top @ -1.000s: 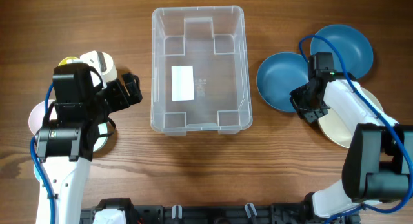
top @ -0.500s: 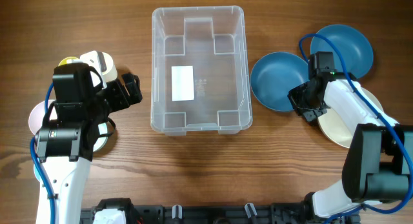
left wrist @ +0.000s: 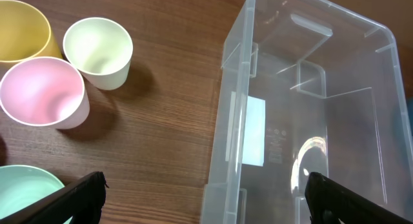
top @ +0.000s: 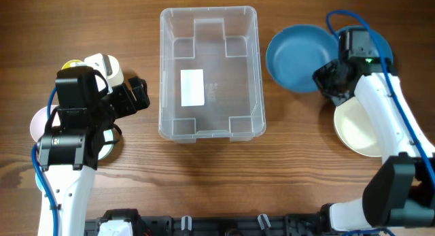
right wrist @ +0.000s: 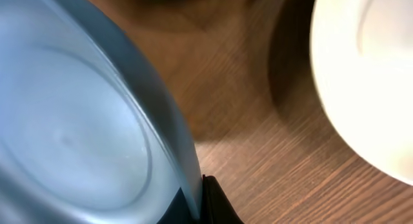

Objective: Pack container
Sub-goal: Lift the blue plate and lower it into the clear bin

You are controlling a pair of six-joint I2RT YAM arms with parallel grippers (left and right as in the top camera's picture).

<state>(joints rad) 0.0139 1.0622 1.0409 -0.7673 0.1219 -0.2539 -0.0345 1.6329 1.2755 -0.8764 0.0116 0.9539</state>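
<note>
The right pincer (top: 331,78) is clamped on the rim of a smooth, round blue bowl (top: 301,50). In the right wrist view two black fingertips show, pressed against the bowl's thin edge. The bowl fills the left of that view, tilted and blurred. Whether it touches the table (top: 299,168) cannot be told. Just beside this pincer, on its arm's side, lies a glossy cream dish (top: 357,130), partly covered by the white arm. A second blue bowl (top: 386,44) is mostly hidden beneath the wrist.

The left pincer (top: 138,94) has its black fingers apart and holds nothing. Only their tips show at the bottom corners of the left wrist view.

Straight ahead of this pincer, between the two arms, stands the container (top: 211,11). It is clear plastic, rectangular with rounded corners, with moulded ridges and a white label on its base. To the pincer's left sit three matte round cups: a yellow cup (left wrist: 19,30) cut off by the frame, a pale cream cup (left wrist: 98,50) and a pink cup (left wrist: 42,95). A mint bowl (left wrist: 26,192) is barely visible. The table is dark, grained wood.
</note>
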